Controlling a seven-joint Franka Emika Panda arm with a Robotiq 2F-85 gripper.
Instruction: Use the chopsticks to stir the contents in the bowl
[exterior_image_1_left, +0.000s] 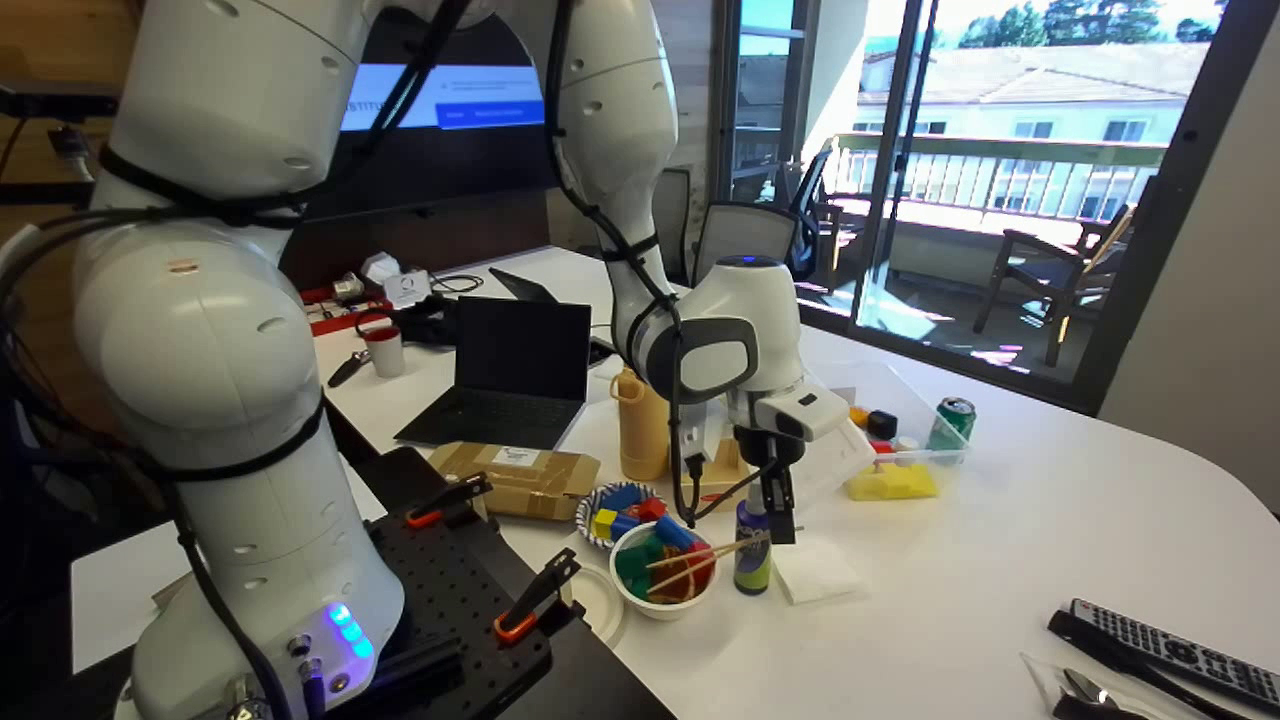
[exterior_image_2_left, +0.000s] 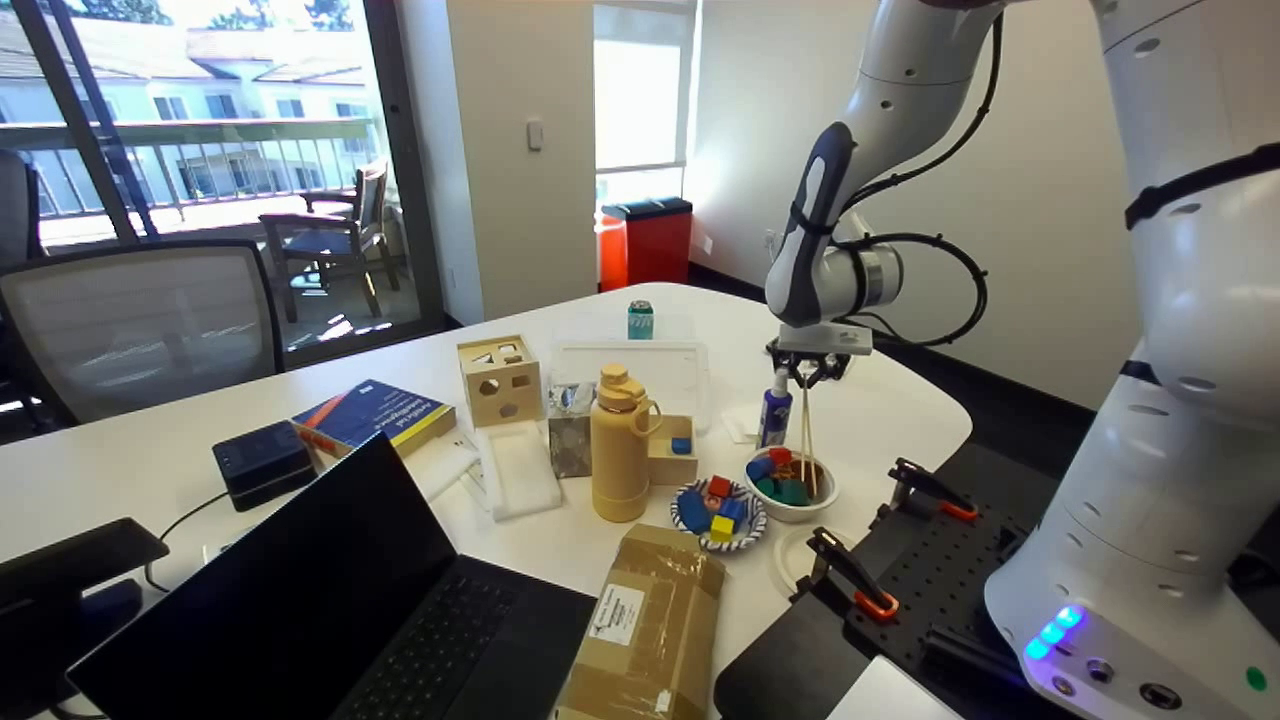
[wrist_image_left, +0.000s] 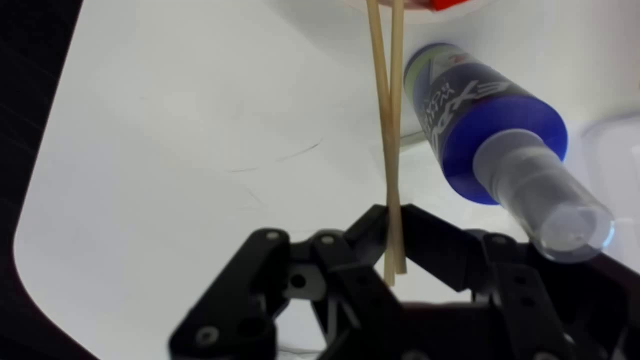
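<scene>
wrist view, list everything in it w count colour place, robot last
chopsticks: two, pale wood, crossing, top edge down the centre
bowl: one, whitish, top edge, cut off
red block: one showing, red, in the bowl
Expo bottle: one, blue with green base, clear cap, right of the chopsticks
white sheet: one, white, beside the Expo bottle
tabletop: one, white, most of the view
translucent plastic piece: one, whitish, right edge, cut off
dark area: one, black, left edge, unidentifiable
end effector: one, black, bottom, closed on the chopsticks
</scene>
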